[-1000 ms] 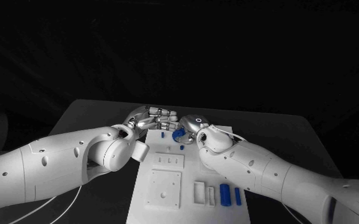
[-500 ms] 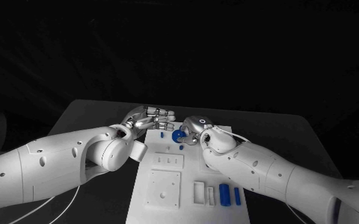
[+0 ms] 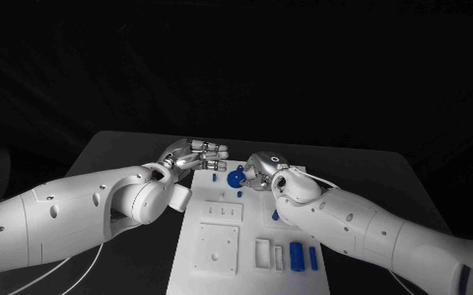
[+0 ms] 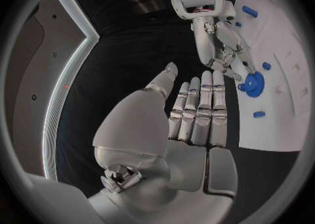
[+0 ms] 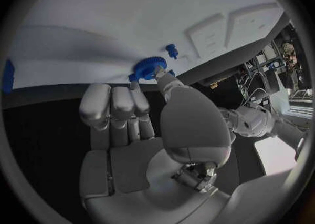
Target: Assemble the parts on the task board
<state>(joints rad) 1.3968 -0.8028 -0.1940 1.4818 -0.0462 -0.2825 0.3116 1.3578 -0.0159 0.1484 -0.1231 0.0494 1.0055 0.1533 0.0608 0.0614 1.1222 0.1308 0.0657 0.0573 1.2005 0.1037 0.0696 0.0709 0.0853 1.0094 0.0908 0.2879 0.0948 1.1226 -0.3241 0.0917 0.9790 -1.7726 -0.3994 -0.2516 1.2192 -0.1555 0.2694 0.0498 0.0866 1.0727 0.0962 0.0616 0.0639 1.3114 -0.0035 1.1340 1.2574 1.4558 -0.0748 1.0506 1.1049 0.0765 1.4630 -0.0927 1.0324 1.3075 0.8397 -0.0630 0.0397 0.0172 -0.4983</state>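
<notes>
- Right hand [image 3: 262,169]: at the far end of the white board [image 3: 222,268], fingertips touching the rim of the blue gear [image 3: 236,178]; whether it pinches the gear cannot be told.
- Left hand [image 3: 194,156]: holds nothing, fingers straight and close together, just beside the board's far left corner above the tabletop [image 3: 118,148].
- Gear: lies flat on the board's far end, axis upright, a round thing with no long side.
- Judgement: the step is seating the gear; keep it level, press straight down, and turn it slightly if it binds.
- Other blue pieces: two bars [image 3: 296,256] on the near right, long sides running near to far.
</notes>
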